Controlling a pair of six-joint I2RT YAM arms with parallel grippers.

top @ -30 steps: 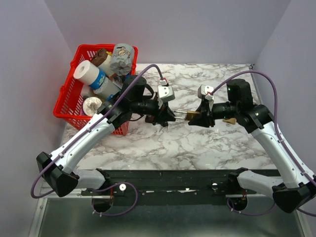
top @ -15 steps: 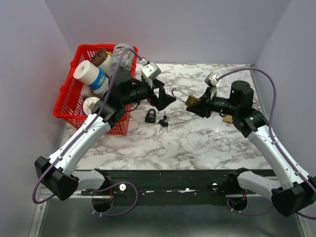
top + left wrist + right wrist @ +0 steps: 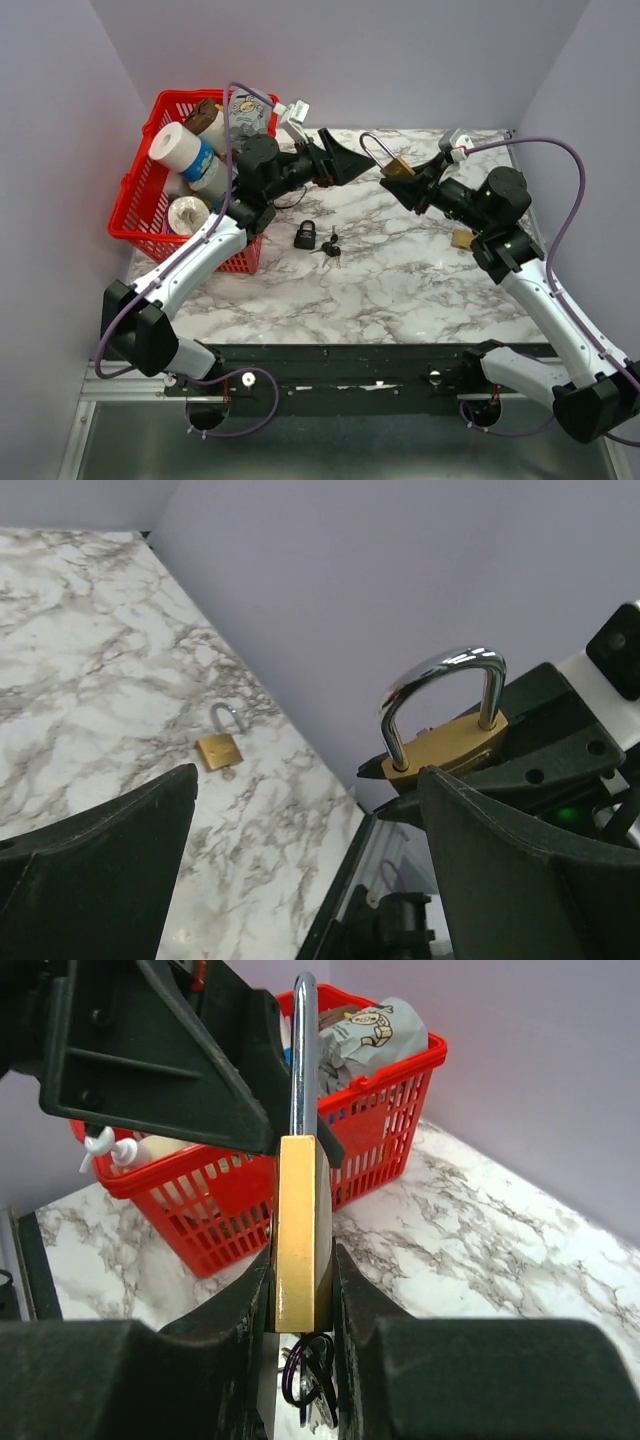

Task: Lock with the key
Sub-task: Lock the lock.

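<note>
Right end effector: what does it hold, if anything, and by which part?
The right end effector grips the brass padlock with the silver shackle by the two flat faces of its body; the shackle is free.

The basket (image 3: 140, 215) sat at the table's (image 3: 400, 290) far left. Right of it lay a small padlock (image 3: 306, 236), keys (image 3: 331, 248) just beside it (on its right). Farther back, the raised padlock (image 3: 392, 165) sat in the right gripper (image 3: 405, 178), just right of the left gripper (image 3: 355, 160). A third padlock (image 3: 462, 239) lay at the right.
</note>
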